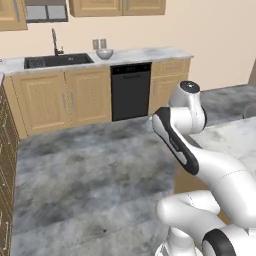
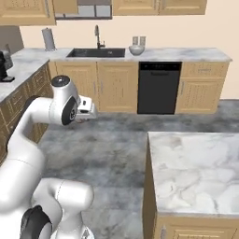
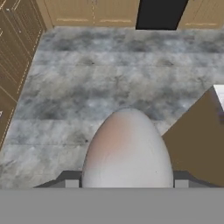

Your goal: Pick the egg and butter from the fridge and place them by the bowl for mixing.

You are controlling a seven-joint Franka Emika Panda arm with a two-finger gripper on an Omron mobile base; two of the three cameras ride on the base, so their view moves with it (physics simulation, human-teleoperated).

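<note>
Grey kitchen floor [image 3: 109, 74] below; jaws clamped partway on egg [image 3: 127, 151].

I get bright, even, flat rendered light everywhere, with no hard shadows. The egg [image 3: 127, 151] close to my hand camera looks soft and slightly blurred, shaded pinkish left, grey right. The island tabletop [image 2: 196, 170] shows mild sheen.
</note>
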